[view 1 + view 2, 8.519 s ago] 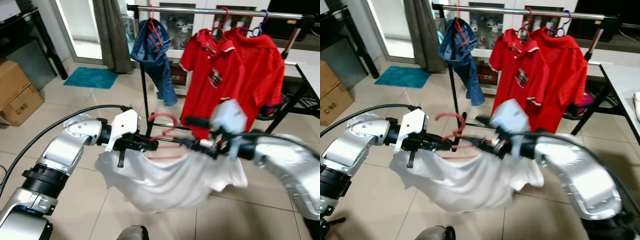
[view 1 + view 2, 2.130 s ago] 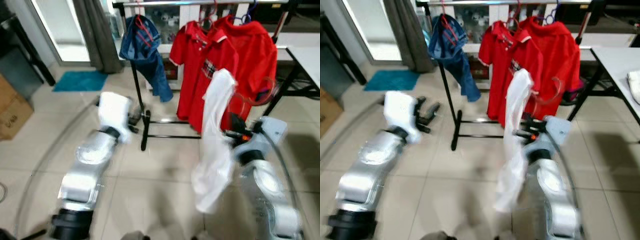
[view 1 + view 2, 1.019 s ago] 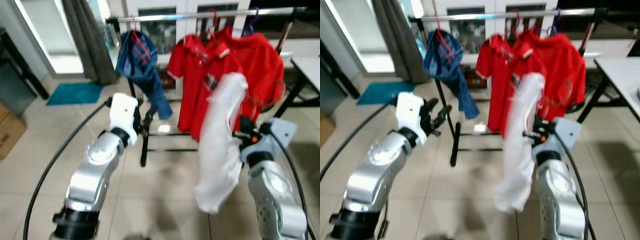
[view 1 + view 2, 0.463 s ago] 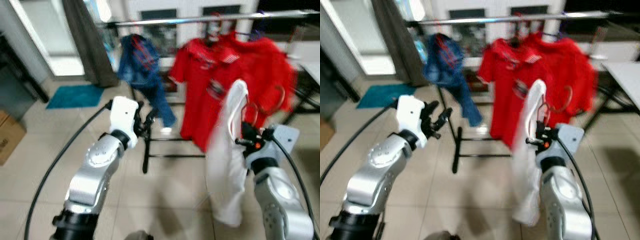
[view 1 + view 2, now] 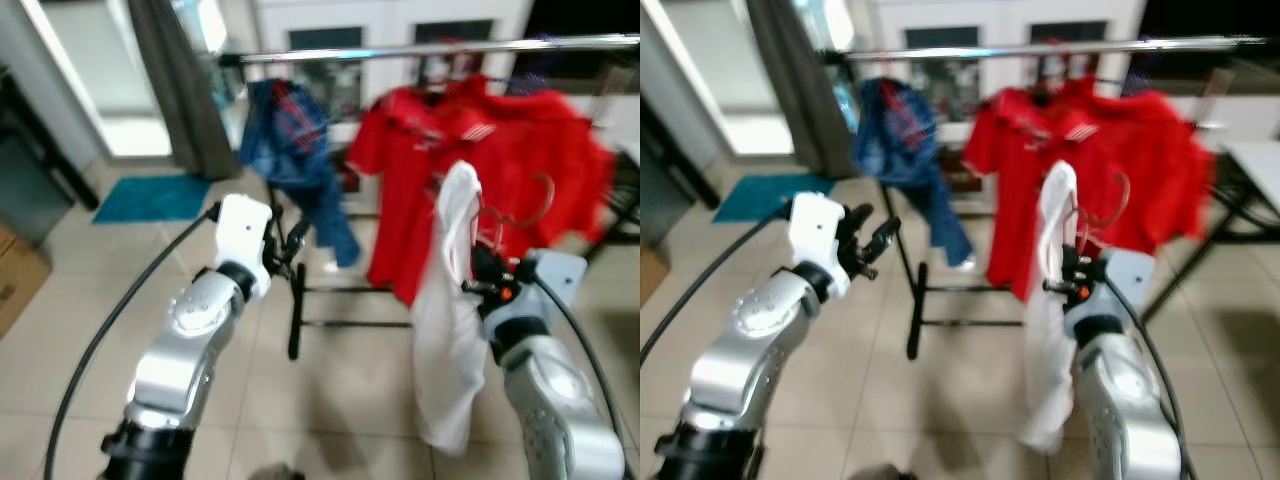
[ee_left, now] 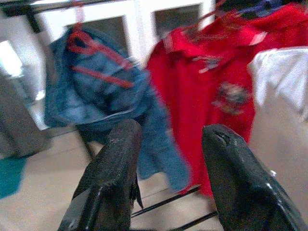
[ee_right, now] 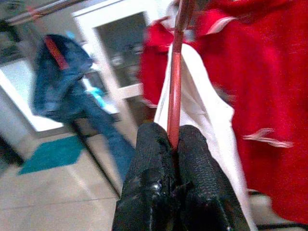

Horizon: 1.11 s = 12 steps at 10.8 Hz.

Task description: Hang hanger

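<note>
Red hanger (image 7: 175,77) w/ white shirt (image 5: 447,320) clamped in right hand (image 7: 172,144); left hand (image 6: 166,139) open.

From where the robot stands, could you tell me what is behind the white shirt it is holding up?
Behind the white shirt hang two red shirts on the rack rail. The shirt covers their lower middle part and the floor there.

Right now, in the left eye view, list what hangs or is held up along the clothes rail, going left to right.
Blue denim garment on the rail → white shirt on a red hanger, held up by the right gripper → red shirts hanging on the rail.
</note>
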Available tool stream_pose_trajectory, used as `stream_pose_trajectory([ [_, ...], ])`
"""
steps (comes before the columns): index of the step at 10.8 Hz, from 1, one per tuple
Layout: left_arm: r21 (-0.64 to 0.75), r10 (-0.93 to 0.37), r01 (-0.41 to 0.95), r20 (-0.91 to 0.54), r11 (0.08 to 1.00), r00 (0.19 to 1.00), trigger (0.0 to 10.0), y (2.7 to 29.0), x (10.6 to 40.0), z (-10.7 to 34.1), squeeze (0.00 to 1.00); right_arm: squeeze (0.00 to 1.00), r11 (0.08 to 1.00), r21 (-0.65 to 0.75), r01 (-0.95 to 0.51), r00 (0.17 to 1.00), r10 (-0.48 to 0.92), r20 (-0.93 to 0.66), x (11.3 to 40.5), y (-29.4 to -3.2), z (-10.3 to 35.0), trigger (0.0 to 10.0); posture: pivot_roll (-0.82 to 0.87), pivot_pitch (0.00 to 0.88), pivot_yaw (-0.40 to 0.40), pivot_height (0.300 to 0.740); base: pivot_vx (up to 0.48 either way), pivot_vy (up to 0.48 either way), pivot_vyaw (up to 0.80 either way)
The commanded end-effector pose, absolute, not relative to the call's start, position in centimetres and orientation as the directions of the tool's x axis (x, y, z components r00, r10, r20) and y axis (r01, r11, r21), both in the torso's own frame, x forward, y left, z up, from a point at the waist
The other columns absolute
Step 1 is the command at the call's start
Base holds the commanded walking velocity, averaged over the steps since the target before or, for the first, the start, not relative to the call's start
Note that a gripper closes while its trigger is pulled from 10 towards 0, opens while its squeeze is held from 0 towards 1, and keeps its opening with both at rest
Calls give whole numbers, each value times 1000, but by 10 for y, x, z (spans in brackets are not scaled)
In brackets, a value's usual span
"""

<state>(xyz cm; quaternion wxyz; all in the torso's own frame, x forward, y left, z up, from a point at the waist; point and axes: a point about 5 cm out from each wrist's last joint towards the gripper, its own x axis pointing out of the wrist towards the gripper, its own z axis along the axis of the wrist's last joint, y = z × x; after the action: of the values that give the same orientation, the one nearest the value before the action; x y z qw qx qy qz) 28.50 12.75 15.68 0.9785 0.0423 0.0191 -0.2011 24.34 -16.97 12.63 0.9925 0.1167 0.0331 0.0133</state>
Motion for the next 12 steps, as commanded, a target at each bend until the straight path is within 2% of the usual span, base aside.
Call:
stream_pose_trajectory([
  [1,75,-391,394,-45,916,919,10000,126,286,160,0,0,972,231,-42,998,49,-27,244,-170,134,10000,32,54,78,740,319,0,0],
  [12,76,-382,383,-35,920,924,10000,126,287,163,0,0,987,148,-59,997,66,-47,258,-172,136,10000,39,62,60,740,344,0,0],
])
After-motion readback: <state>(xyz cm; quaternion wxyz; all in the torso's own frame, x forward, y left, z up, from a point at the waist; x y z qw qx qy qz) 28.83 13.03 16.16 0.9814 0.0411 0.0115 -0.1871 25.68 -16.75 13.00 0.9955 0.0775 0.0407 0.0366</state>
